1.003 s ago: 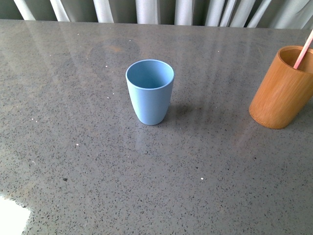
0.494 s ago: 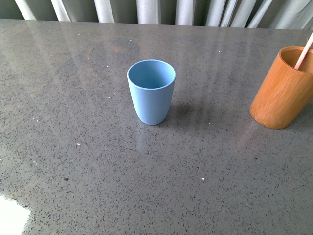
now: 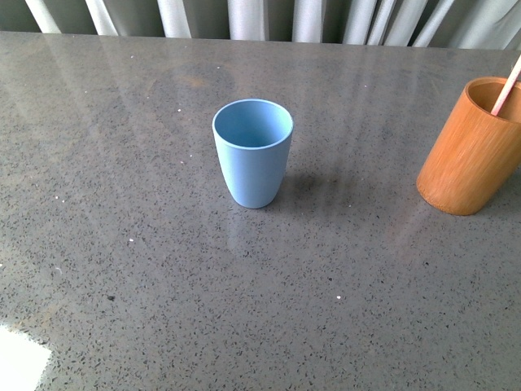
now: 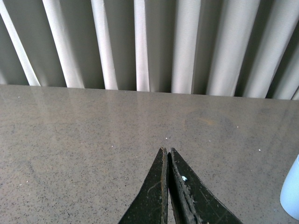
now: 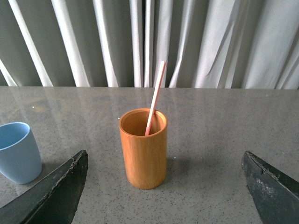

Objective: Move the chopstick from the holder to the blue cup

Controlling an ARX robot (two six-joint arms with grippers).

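Note:
The blue cup (image 3: 252, 152) stands upright and empty near the middle of the grey table. The orange-brown holder (image 3: 473, 146) stands at the table's right edge, with one pinkish chopstick (image 3: 506, 85) leaning out of it. The right wrist view shows the holder (image 5: 143, 148) and the chopstick (image 5: 154, 98) straight ahead of my right gripper (image 5: 164, 156), which is wide open and short of the holder; the blue cup (image 5: 17, 152) is off to one side. My left gripper (image 4: 167, 151) is shut with nothing in it, above bare table. Neither arm shows in the front view.
A grey speckled table (image 3: 163, 269) runs back to pale pleated curtains (image 3: 244, 18) along its far edge. A bright white patch (image 3: 18, 358) lies at the near left corner. A sliver of the blue cup (image 4: 291, 195) shows at the edge of the left wrist view.
The front view has shifted very slightly, so the cup and the holder sit a few pixels further right. Nothing on the table has moved.

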